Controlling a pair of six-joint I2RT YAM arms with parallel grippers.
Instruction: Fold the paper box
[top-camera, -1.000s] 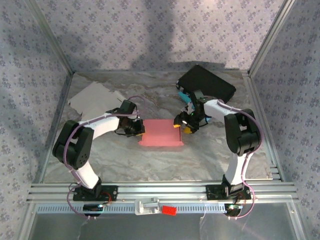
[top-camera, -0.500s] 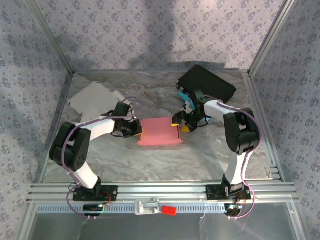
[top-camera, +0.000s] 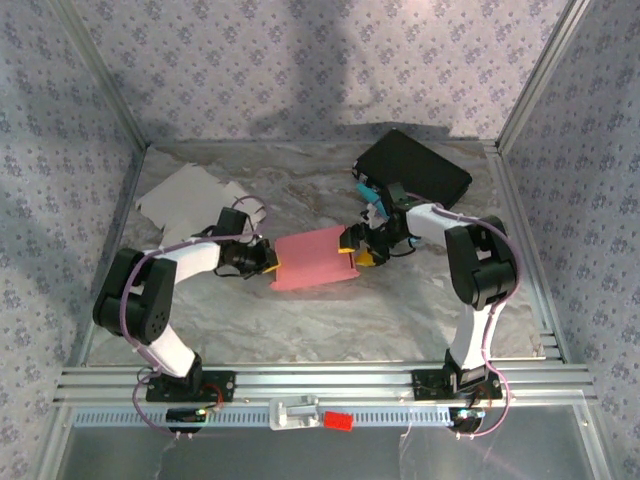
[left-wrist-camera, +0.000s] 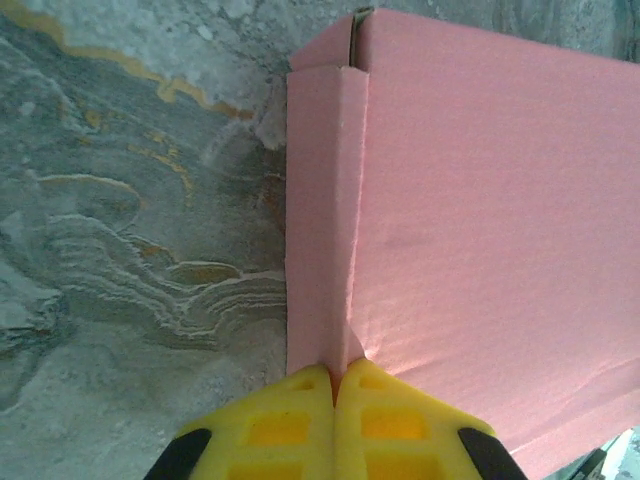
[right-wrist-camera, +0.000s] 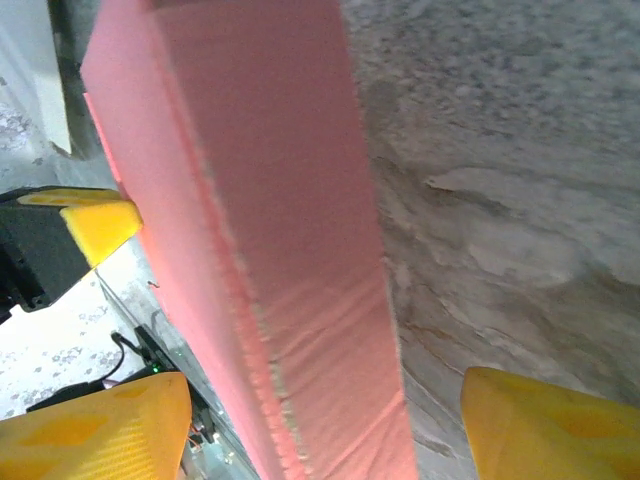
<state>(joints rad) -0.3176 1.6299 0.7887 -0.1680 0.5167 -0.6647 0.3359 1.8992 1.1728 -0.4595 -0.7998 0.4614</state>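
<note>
From above, the pink box (top-camera: 314, 259) lies flat, near-left of the black case (top-camera: 412, 165), its long axis running arm to arm with the right end angled toward the case. At the left wrist, the left gripper (left-wrist-camera: 335, 395) pinches the smooth box's folded edge flap. At the right wrist, the right gripper (right-wrist-camera: 315, 405) gapes wide astride its end wall.
</note>
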